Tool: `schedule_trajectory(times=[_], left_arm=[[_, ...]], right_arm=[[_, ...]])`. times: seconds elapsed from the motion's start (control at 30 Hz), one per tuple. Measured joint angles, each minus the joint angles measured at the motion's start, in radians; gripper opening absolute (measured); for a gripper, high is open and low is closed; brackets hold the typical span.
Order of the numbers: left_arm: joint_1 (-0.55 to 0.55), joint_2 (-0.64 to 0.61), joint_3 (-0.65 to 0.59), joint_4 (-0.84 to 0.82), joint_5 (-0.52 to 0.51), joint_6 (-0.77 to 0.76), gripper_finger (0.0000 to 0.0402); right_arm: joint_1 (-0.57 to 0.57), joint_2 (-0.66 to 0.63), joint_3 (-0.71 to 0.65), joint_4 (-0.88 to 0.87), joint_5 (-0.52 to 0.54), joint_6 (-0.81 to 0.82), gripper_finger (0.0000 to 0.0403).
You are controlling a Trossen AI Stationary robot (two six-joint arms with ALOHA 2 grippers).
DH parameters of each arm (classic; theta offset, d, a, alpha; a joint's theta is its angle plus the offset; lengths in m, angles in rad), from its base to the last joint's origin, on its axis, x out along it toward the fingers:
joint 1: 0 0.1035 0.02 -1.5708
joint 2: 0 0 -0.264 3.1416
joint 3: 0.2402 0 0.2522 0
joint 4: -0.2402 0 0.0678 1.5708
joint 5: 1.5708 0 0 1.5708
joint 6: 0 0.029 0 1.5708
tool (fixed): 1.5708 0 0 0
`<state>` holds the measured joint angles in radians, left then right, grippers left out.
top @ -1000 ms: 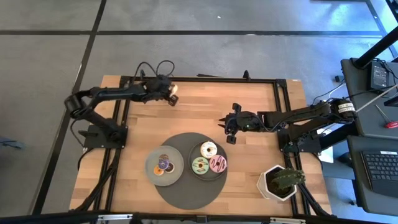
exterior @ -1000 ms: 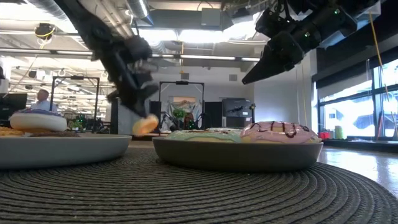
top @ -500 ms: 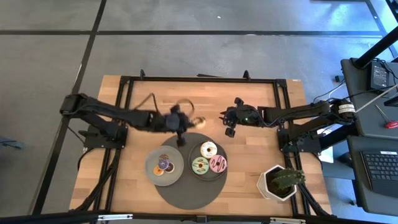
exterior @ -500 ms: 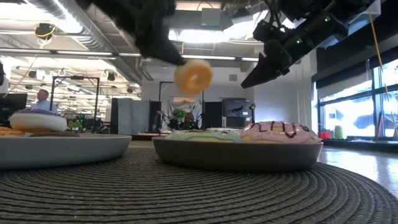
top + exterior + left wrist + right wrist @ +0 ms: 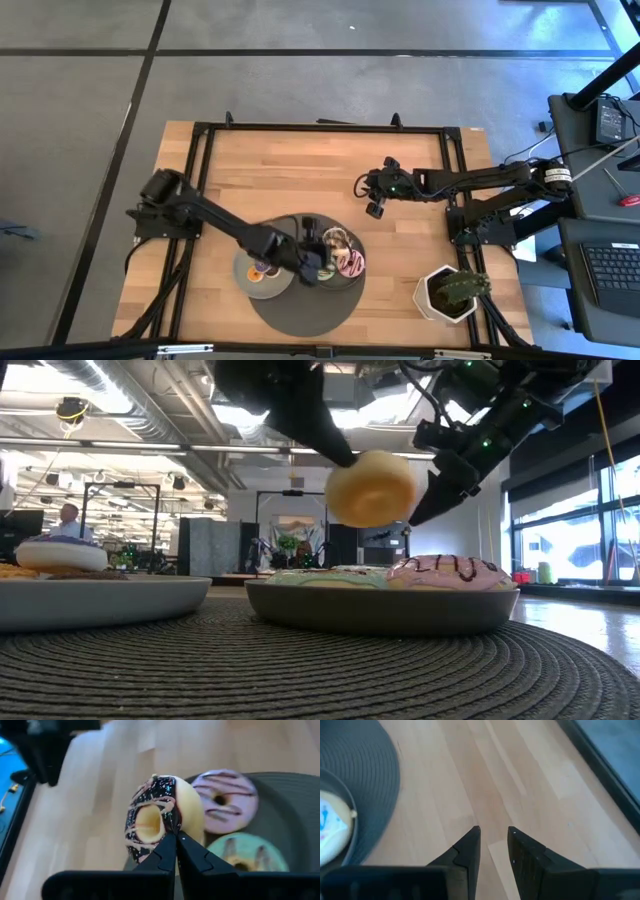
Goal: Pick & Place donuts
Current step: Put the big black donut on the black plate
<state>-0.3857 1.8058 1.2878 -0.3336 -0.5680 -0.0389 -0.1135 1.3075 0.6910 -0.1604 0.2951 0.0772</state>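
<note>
- The round dark woven mat point(image 5: 300, 310) sits near the front edge of the wooden table point(image 5: 250, 160); behind it the wood lies bare up to the black frame, and the white pot with a green plant point(image 5: 452, 290) stands well off beside the mat, at the table's corner.
- The left gripper point(image 5: 175, 837) is clamped on a cream donut with dark speckled icing and pink drizzle point(image 5: 160, 817), held on edge above the right grey plate point(image 5: 345, 280) on the mat.
- Half a second ago this donut was behind the mat's far rim; now it hangs over the plate, and the left arm has stretched across the mat.
- The right gripper point(image 5: 492, 847) hovers over bare wood beyond the mat, fingers slightly apart, holding nothing.
- The right plate holds a pink-iced donut point(image 5: 225, 807) and a green-iced donut point(image 5: 242, 857), side by side.
- The left grey plate point(image 5: 250, 285) holds small donuts, partly hidden by the arm.
</note>
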Motion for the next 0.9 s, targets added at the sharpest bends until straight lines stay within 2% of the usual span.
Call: schedule_trajectory(times=[0.23,0.57,0.9], left_arm=[[-0.063,0.098,0.103,-0.062,-0.053,-0.023,0.0002],[-0.068,0.144,0.100,-0.070,-0.055,-0.052,0.0002],[-0.061,0.144,0.055,-0.026,0.008,-0.078,0.0004]], right_arm=[[0.000,0.000,0.000,-0.011,0.000,0.000,0.0100],[0.000,0.000,0.000,-0.010,0.000,0.002,0.0100],[0.000,0.000,0.000,-0.010,0.000,0.001,0.0100]])
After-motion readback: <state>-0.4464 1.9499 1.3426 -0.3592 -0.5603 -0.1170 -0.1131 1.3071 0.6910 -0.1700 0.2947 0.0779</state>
